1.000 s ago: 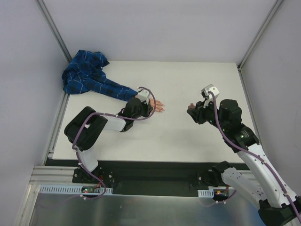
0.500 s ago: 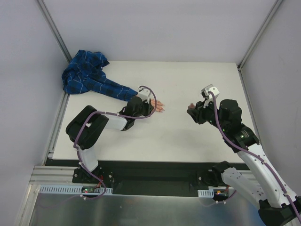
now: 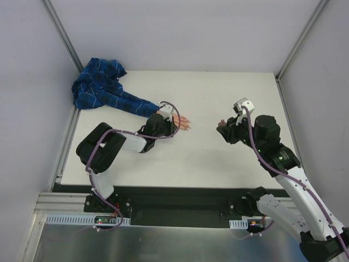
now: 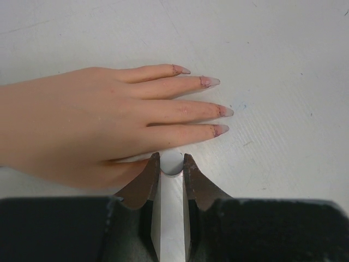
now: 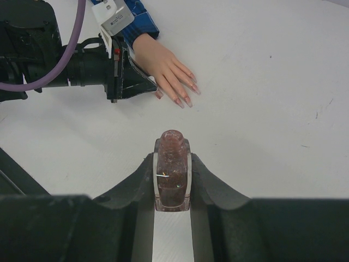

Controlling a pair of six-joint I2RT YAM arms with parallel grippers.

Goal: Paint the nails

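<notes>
The fake hand [image 3: 182, 122] lies flat on the white worktop [image 3: 218, 164], a bit left of the middle. Its blue checked sleeve [image 3: 103, 90] trails off to the far left corner. The hand's long way runs from left to right and leans a little toward the near side. The fingers point right, at the right arm. The nails [image 4: 224, 111] are at that right end. They are long and pointy, with patchy dark pink on them. The left claw [image 4: 171, 156] is just beside the near side of the hand, low by the worktop, and it points right too. From its tips the nails are a little further right and a little to the far side. It is much the nearer claw. It is pinched almost shut, and a small pale round bit [image 4: 172, 165] sits between the tips. I cannot tell what that bit is, or if the claw touches the hand. The right claw [image 5: 173, 158] is well apart, off to the right. It holds a pink sparkly polish bottle [image 5: 173, 177] tight, standing up with its top open and no cap on. I think the next move is for the left claw, which has to get across to the nail ends and go along each finger, not across it.
</notes>
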